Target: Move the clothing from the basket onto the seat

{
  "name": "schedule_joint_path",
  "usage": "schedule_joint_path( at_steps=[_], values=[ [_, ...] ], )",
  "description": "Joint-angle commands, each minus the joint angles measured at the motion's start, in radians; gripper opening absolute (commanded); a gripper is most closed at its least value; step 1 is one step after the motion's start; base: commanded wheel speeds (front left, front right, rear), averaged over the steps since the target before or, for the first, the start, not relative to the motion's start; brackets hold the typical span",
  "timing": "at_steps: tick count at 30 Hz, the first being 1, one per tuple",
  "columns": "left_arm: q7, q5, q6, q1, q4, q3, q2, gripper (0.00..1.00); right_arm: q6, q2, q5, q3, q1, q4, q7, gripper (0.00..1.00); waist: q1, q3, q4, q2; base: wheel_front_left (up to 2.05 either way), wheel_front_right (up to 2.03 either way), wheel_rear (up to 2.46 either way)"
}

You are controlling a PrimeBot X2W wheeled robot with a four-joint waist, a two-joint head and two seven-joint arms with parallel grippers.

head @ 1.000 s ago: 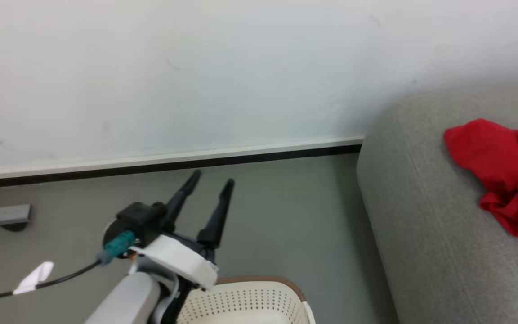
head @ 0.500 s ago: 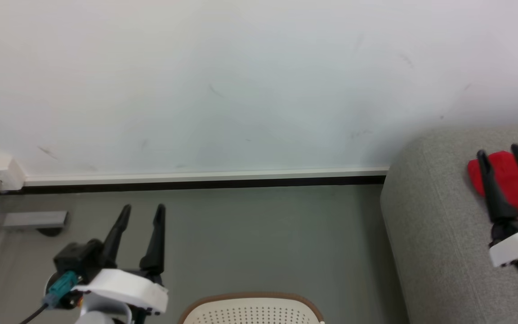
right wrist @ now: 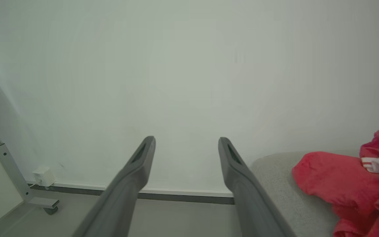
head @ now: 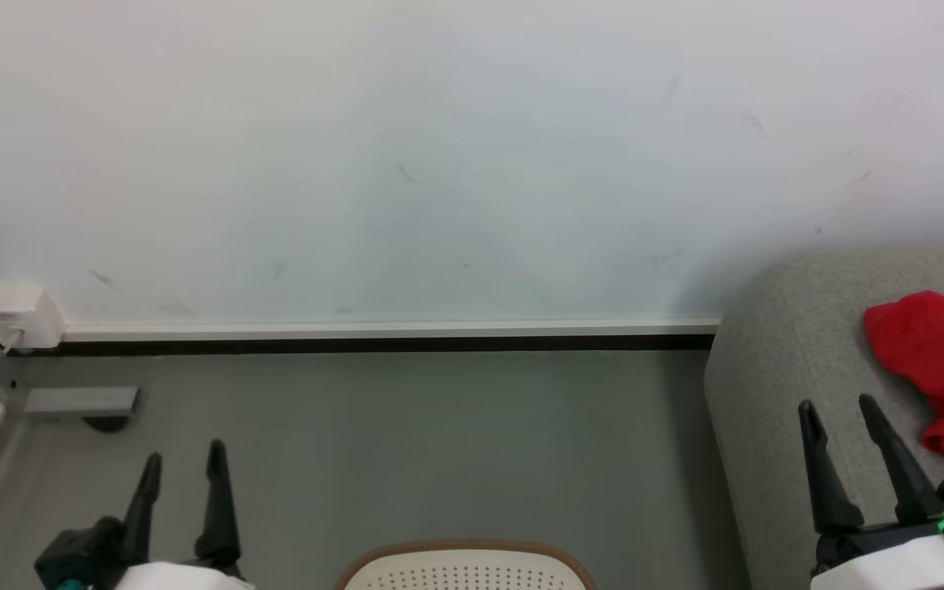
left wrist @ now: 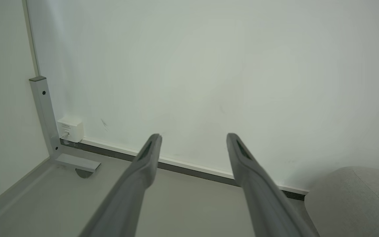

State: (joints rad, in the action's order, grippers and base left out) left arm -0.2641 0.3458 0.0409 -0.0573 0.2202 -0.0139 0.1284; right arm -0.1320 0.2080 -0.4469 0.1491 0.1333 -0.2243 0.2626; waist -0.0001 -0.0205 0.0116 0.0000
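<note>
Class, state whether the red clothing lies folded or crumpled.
Crumpled: the clothing lies in a bunched heap on the seat.

Clothing [head: 935, 352]: bright red soft fabric, crumpled in a loose heap on the seat [head: 775, 369]. From the right wrist, white stripes and a white panel show among the folds. Seat: light grey woven upholstery, rounded corner. Basket [head: 464, 567]: cream, perforated, brown rim, left of the seat and apart from it. Contents cannot be told.
</note>
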Motion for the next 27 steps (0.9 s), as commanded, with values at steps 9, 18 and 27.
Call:
schedule_joint_path(
  at_steps=[9, 18, 27],
  values=[
    [0.000, -0.133, -0.059, 0.034, 0.029, 0.060, -0.044, 1.00, 0.002, -0.034, 0.071, 0.001, -0.070, -0.002, 0.002, 1.00, 0.0001, -0.004, 0.003, 0.0000, 0.00, 0.00, 0.00],
    [0.000, -0.161, -0.104, 0.011, 0.065, 0.076, -0.066, 1.00, 0.002, -0.047, 0.082, 0.012, -0.072, -0.010, 0.002, 1.00, 0.0001, -0.008, -0.001, 0.0000, 0.00, 0.00, 0.00],
    [0.000, -0.179, -0.120, 0.003, 0.084, 0.092, -0.073, 1.00, 0.002, -0.043, 0.075, 0.006, -0.059, -0.014, 0.003, 1.00, 0.0001, -0.012, -0.006, 0.0000, 0.00, 0.00, 0.00]
  ],
)
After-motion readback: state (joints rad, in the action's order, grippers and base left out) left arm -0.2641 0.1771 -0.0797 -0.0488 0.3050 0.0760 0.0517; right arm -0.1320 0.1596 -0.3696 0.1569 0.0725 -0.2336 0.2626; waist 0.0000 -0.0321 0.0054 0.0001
